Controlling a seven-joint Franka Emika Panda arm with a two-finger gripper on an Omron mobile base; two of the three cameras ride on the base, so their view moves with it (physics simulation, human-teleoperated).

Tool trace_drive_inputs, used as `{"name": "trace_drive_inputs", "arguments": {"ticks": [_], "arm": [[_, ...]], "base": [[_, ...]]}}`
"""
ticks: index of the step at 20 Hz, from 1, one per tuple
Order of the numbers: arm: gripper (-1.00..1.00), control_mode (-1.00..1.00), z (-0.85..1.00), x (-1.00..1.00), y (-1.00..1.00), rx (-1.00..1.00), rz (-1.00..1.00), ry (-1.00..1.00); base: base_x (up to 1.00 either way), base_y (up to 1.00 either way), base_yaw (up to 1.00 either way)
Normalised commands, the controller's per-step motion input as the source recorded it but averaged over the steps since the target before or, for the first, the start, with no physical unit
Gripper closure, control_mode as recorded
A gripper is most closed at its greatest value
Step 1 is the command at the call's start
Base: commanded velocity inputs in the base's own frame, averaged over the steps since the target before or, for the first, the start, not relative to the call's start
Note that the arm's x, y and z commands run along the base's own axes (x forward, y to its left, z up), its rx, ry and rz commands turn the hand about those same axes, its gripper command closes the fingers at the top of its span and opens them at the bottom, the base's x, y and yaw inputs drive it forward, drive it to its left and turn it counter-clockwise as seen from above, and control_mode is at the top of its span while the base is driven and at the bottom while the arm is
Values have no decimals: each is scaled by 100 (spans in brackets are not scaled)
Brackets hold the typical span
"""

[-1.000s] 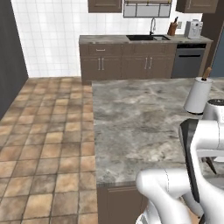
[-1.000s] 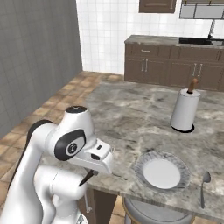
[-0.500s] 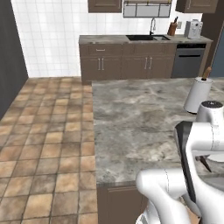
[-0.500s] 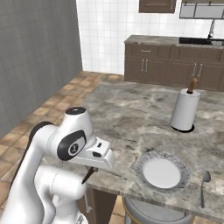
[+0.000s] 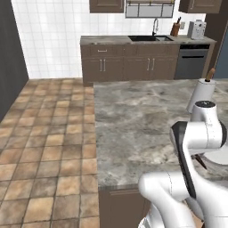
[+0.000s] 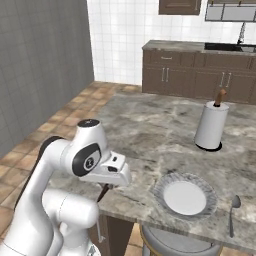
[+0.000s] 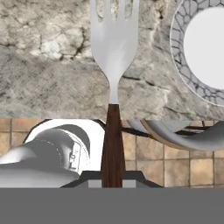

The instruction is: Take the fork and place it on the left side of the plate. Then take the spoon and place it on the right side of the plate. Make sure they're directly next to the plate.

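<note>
My gripper (image 7: 113, 178) is shut on the dark brown handle of the fork (image 7: 113, 48). Its silver tined head points out over the marble counter near the front edge. The plate (image 7: 202, 48), white with a grey patterned rim, lies to the upper right in the hand view, apart from the fork. From the right base view, the gripper (image 6: 106, 187) hangs at the counter's front edge, left of the plate (image 6: 185, 196). The all-grey spoon (image 6: 233, 212) lies on the counter just right of the plate.
A paper towel roll (image 6: 211, 125) stands upright on the counter (image 6: 150, 130) behind the plate, also seen at the right as a roll (image 5: 202, 94). A round stool (image 6: 175, 242) sits below the counter edge. Tiled floor (image 5: 49, 133) lies to the left.
The hand with the fork has risen slightly. The plate and spoon have not moved.
</note>
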Motion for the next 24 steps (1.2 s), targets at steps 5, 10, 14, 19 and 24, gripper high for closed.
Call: {"name": "trace_drive_inputs", "arguments": {"ticks": [5, 10, 14, 19, 24], "arm": [[100, -100, -22, 40, 0, 1, 0, 3], [100, -100, -37, 30, 0, 0, 0, 2], [100, -100, -43, 15, -7, 0, 0, 0], [100, -100, -40, 12, -17, 0, 0, 0], [100, -100, -32, 13, -21, 0, 0, 0]], "base": [[0, 0, 0], [0, 0, 0], [0, 0, 0], [0, 0, 0], [0, 0, 0]]}}
